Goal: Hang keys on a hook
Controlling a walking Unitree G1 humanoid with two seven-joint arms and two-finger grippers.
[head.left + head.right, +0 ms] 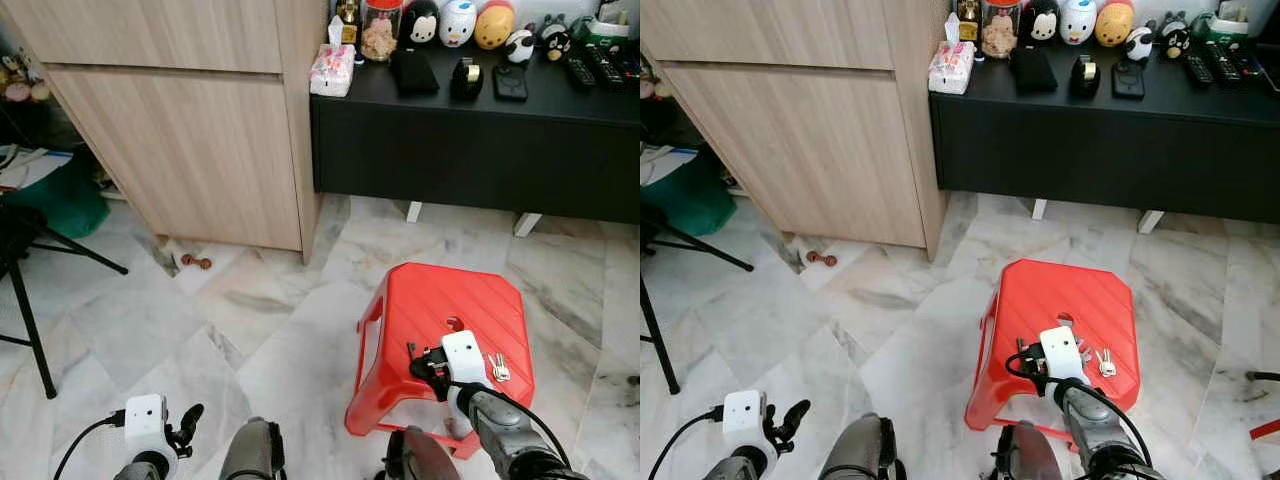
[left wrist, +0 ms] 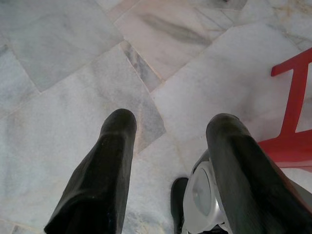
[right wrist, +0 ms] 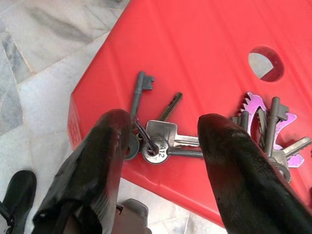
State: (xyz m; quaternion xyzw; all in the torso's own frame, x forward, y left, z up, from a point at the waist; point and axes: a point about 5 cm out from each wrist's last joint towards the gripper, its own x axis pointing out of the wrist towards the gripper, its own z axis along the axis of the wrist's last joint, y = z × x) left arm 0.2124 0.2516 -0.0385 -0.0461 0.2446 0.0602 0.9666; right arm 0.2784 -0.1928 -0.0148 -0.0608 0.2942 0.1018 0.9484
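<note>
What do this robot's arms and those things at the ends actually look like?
Each arm is a silver-grey tube with a white boxy module near the wrist and a thin black cable looping from it. The right gripper and left gripper each carry two long, glossy black fingers with rounded tips.

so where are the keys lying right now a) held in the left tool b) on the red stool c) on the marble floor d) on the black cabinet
b: the keys lie on the red stool, between the fingers of the open right tool.
</note>
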